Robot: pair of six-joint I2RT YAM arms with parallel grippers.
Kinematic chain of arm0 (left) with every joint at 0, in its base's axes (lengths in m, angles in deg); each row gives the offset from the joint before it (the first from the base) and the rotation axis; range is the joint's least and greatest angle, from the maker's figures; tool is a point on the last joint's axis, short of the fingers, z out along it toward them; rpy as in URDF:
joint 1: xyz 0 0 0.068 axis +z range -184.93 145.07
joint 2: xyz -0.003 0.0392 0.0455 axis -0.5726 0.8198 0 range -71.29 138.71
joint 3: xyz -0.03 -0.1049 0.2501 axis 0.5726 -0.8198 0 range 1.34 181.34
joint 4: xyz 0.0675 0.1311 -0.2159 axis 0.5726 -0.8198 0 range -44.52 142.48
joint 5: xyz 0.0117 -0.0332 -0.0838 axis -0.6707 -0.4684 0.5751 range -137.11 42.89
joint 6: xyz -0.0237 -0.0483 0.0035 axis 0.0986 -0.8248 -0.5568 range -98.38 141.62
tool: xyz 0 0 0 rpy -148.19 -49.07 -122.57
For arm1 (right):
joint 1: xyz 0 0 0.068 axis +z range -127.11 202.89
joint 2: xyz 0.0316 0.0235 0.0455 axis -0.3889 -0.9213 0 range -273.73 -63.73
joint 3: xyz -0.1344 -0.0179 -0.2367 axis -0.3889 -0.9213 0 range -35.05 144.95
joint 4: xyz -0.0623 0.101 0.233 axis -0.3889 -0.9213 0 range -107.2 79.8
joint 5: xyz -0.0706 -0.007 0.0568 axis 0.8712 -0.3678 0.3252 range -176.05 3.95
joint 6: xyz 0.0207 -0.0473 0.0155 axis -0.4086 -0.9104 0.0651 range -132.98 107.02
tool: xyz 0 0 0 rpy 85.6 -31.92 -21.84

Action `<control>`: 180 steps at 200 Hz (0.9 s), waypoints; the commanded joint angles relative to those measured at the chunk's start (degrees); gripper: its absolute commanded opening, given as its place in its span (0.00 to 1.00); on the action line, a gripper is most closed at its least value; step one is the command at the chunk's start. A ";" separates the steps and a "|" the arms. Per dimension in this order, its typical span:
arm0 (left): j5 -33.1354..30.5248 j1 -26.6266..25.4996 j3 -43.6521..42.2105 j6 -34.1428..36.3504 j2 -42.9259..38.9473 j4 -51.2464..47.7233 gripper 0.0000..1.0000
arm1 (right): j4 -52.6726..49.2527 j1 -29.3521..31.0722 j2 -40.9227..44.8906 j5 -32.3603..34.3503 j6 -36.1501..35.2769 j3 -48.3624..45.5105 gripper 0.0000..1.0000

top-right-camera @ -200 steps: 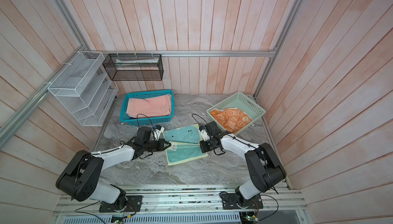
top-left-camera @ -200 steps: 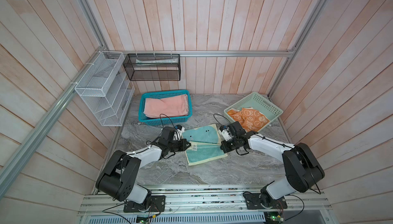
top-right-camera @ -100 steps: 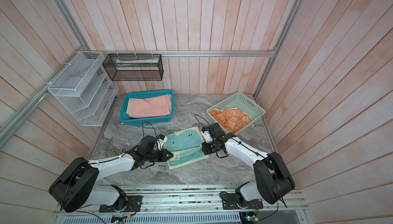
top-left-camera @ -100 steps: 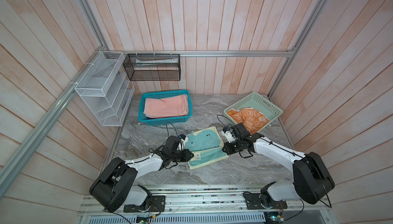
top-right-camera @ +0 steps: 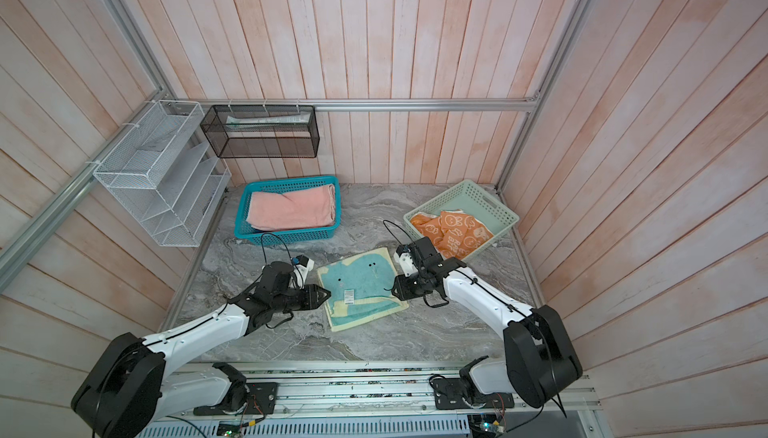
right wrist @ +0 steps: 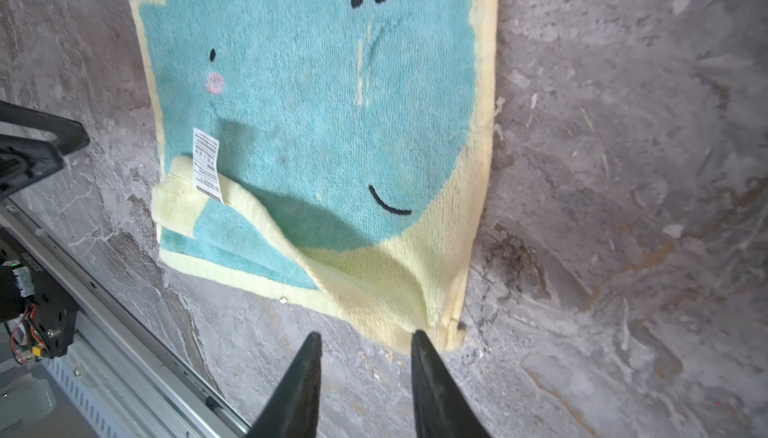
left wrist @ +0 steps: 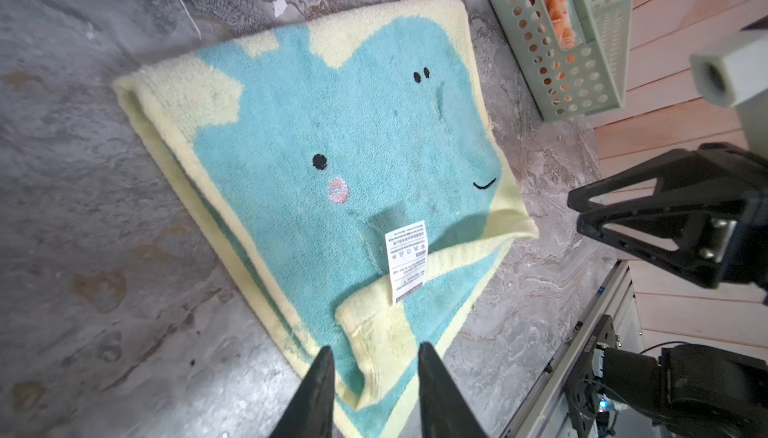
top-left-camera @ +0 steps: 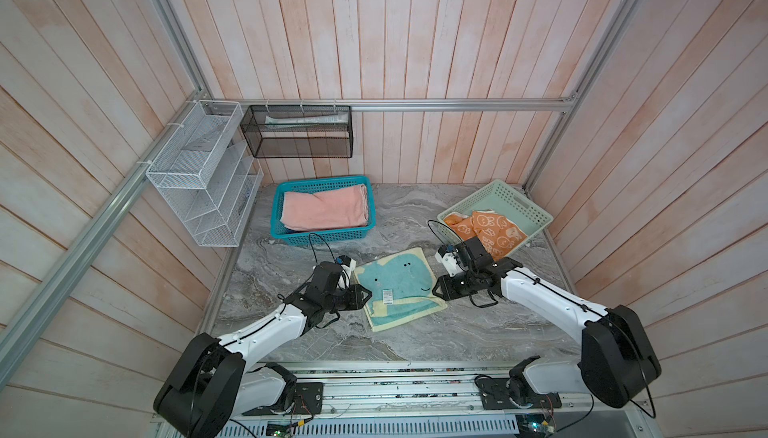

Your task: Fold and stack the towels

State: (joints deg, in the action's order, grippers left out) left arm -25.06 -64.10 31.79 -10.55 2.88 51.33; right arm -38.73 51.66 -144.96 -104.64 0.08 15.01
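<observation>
Yellow-teal towel (top-left-camera: pixel 395 280), folded, flat (tag (top-left-camera: pixel 387 296) up)

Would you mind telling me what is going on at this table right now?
The yellow-and-teal towel lies folded on the marble table, layers slightly misaligned. The left gripper and right gripper sit open at its two sides, holding nothing. A pink towel lies in the teal basket, an orange rabbit towel in the pale green tray.

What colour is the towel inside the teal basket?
Salmon pink towel, plain; clearest in a top view.
</observation>
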 commanded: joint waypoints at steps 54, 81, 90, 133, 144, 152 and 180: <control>0.08 -4.35 14.70 5.25 21.40 -4.64 0.34 | 8.80 5.57 -25.56 -6.98 -4.34 16.16 0.02; -2.15 -7.80 13.45 6.44 19.72 -6.53 0.32 | 9.61 8.41 -32.63 -7.62 -3.43 19.30 0.00; -3.00 -9.30 12.88 6.72 18.65 -7.27 0.31 | 10.09 8.90 -33.80 -7.45 -2.28 19.46 0.00; -6.64 -19.87 10.72 6.53 14.26 -10.98 0.30 | 13.70 9.55 -33.78 -6.04 4.43 15.92 0.00; -7.48 -22.61 10.32 6.39 12.68 -11.48 0.30 | 13.85 9.60 -33.48 -5.38 5.05 15.32 0.00; -7.98 -24.28 10.09 6.39 11.45 -11.58 0.30 | 13.80 9.55 -33.31 -4.93 5.29 15.04 0.00; -9.53 -27.43 9.00 6.55 6.50 -11.35 0.30 | 13.00 9.55 -32.90 -4.03 4.91 15.02 0.00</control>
State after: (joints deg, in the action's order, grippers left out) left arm -31.75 -90.28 42.24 -4.93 13.65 40.62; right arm -22.65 60.95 -176.70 -112.97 4.02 32.17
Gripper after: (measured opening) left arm 0.303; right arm 0.051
